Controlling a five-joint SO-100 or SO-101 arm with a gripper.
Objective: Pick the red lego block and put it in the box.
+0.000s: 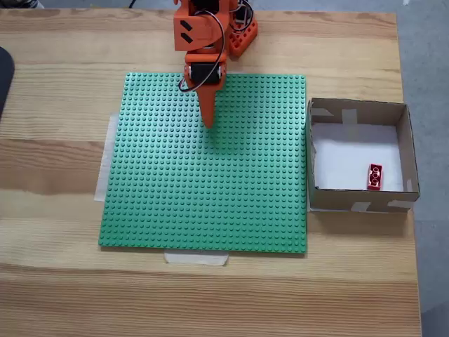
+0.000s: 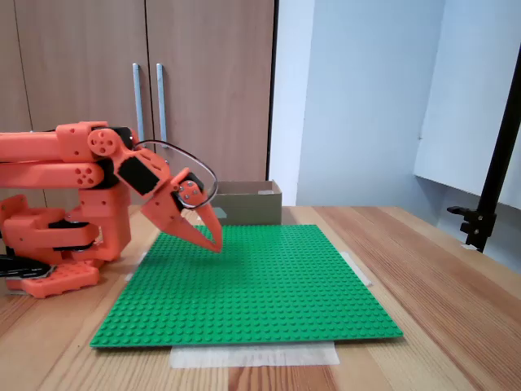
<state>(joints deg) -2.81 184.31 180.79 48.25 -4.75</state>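
The red lego block point(image 1: 374, 177) lies inside the box point(image 1: 405, 144), on its white bottom near the front right corner as a fixed view from above shows it. The side fixed view shows the box point(image 2: 248, 204) as a brown cardboard wall behind the baseplate, its inside hidden. My orange gripper point(image 1: 208, 121) hangs over the back part of the green baseplate point(image 1: 210, 189), far left of the box. Its fingers are together with nothing between them, tips pointing down just above the studs point(image 2: 216, 243).
The large green studded baseplate is taped to the wooden table point(image 1: 56, 281). The arm's orange base point(image 2: 49, 244) stands at the table's back edge. A black stand point(image 2: 488, 187) rises at the right in the side view. Cabinet doors point(image 2: 146, 98) are behind.
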